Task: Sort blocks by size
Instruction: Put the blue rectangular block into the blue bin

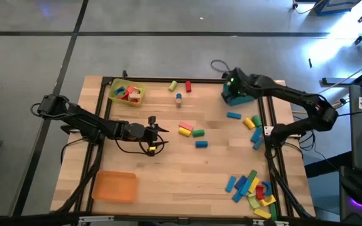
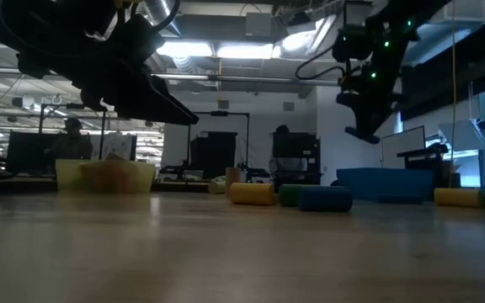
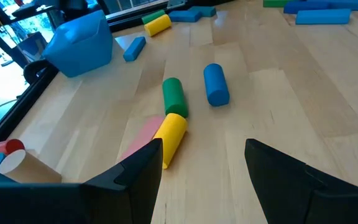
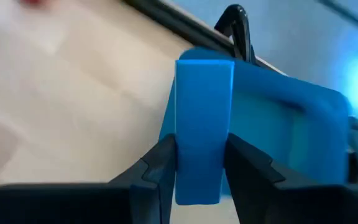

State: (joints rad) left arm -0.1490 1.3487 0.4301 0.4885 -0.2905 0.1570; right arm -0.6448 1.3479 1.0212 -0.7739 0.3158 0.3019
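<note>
At lower left of the high view sits an orange tray [image 1: 114, 186]; at upper left, a yellow tray [image 1: 126, 92] holding blocks. The left gripper [image 1: 161, 136] hovers left of centre, jaws wide and empty, facing a yellow cylinder [image 3: 169, 137], green cylinder [image 3: 174, 96] and blue cylinder [image 3: 215, 84]. At upper right, the right gripper [image 4: 197, 163] clamps a blue bar block [image 4: 202, 124] (upright) above the blue tray [image 1: 234, 97].

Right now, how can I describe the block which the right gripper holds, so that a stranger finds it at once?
Start at the blue tray at the table's far right corner. The right gripper hangs over it, shut on a blue bar. It is the only block held in the air; all others lie on the table or in trays.
</note>
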